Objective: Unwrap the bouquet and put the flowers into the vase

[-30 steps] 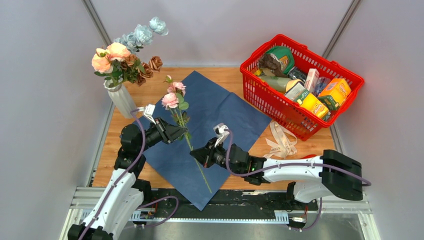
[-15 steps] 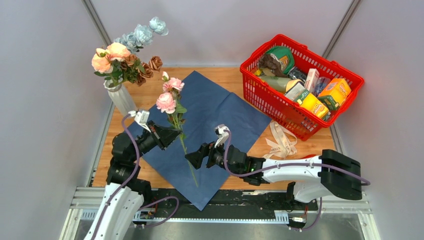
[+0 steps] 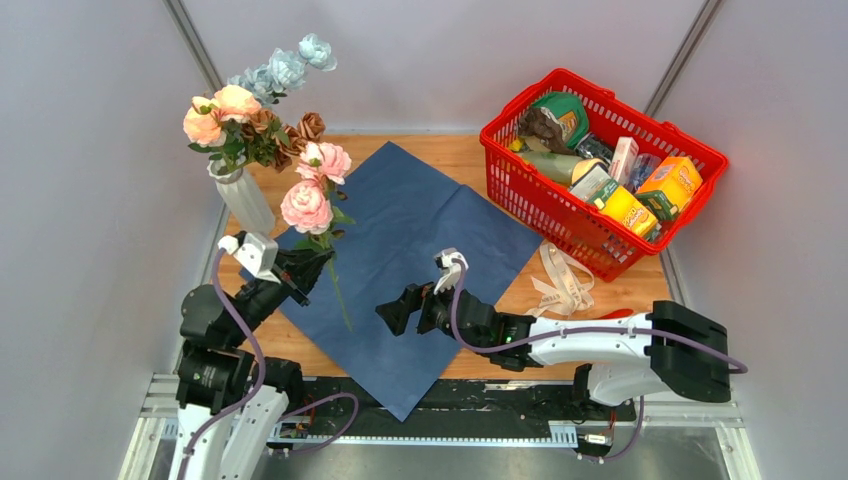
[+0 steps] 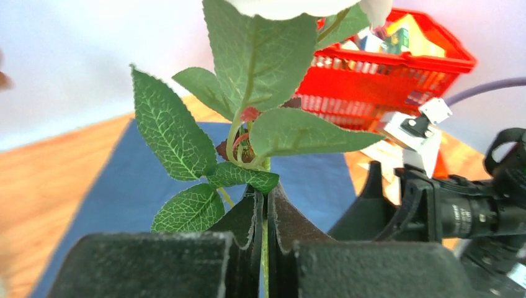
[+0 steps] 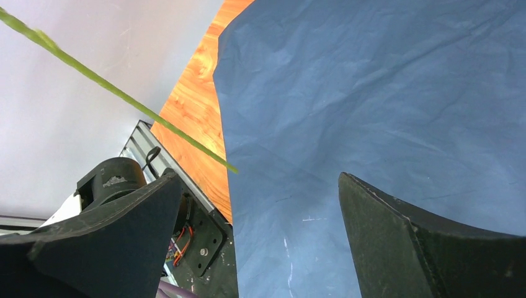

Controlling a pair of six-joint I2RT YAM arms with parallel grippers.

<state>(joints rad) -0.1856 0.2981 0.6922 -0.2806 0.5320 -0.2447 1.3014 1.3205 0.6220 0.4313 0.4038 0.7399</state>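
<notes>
My left gripper (image 3: 306,268) (image 4: 268,194) is shut on the thin green stem (image 4: 265,248) of a pink flower (image 3: 306,207), holding it upright in the air above the left edge of the bouquet's blue paper (image 3: 430,240). The stem's lower end hangs free (image 5: 124,93). The paper lies spread flat. The white ribbed vase (image 3: 243,200) stands at the back left, just behind the held flower, and holds pink, pale blue and brown flowers (image 3: 240,112). My right gripper (image 3: 393,310) (image 5: 258,178) hovers open over the paper (image 5: 372,93), empty.
A red basket (image 3: 520,190) (image 4: 397,93) full of groceries stands at the back right. The cream ribbon (image 3: 560,280) lies loose on the wood right of the paper. Grey walls close in on both sides; a metal rail runs along the near edge.
My right gripper opened and let go of the stem. My left gripper shut on it, lifted the pink flower higher and carried it left towards the vase.
</notes>
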